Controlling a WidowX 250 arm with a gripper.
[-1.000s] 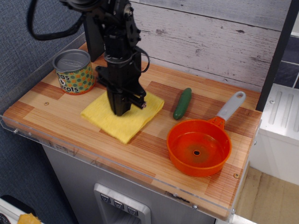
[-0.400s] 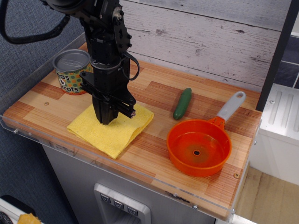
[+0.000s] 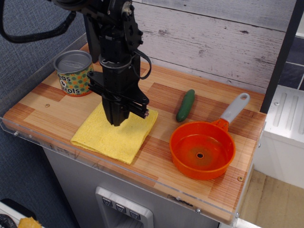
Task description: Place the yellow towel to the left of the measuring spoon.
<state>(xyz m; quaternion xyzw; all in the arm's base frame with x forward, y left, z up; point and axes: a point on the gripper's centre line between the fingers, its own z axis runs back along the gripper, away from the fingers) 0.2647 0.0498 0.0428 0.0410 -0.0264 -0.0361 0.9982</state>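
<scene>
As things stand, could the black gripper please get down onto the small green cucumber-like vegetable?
Probably yes: the small green cucumber-like vegetable lies alone on bare wood, clear of the orange plastic scoop; the black gripper is over the yellow cloth.

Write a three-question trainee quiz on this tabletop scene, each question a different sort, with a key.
1. True or false: the yellow towel lies to the left of the measuring spoon.
2. Which item lies between the towel and the spoon's handle? A) tin can B) green vegetable C) a fork
3. Fill in: the gripper points down over the ____.

Key: 1 true; 2 B; 3 towel.
</scene>
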